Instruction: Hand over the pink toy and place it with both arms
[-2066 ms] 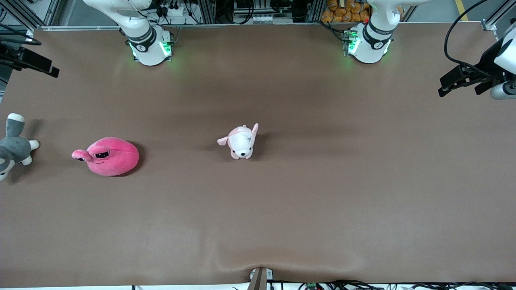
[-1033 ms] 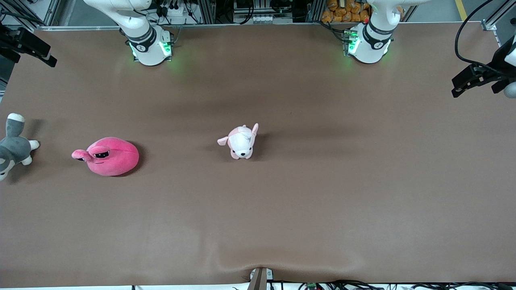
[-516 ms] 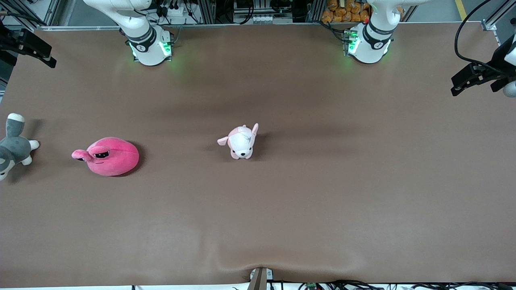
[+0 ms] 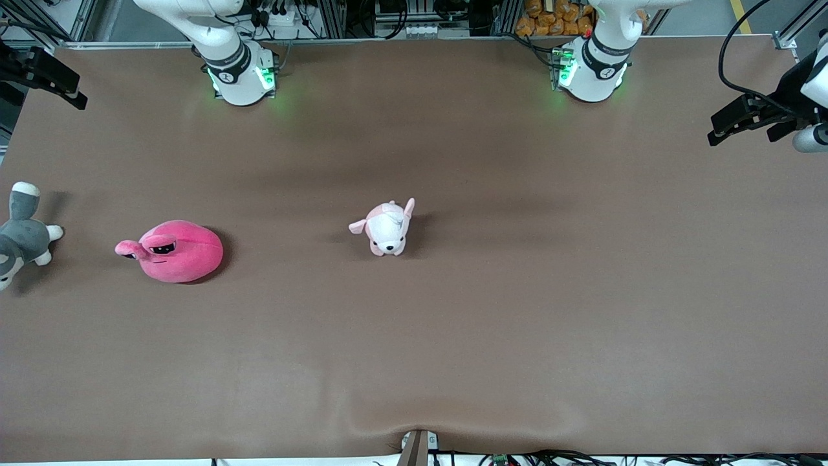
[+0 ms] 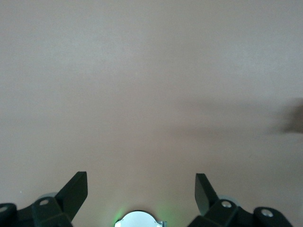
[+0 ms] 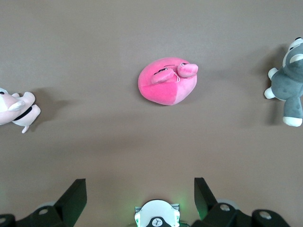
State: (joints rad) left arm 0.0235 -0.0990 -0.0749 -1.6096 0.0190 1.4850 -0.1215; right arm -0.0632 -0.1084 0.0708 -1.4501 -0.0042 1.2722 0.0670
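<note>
Both my grippers are spread, holding nothing: right gripper (image 4: 61, 87) over the table's (image 4: 517, 336) 10 o'clock edge, left gripper (image 4: 724, 126) over its 2 o'clock edge. Pink toy (image 4: 174, 251) lies at 9 o'clock, between grey toy (image 4: 22, 233) and pale dog (image 4: 387, 228). Risks: the round plush slips from a shallow pinch, or I mistake the dog for it.

Bystander plush toys on our brown table (image 4: 517, 310)

We see a grey plush (image 4: 19, 236) at the right arm's end, and a pale pink-and-white puppy (image 4: 387, 228) sitting mid-table, well apart.
</note>
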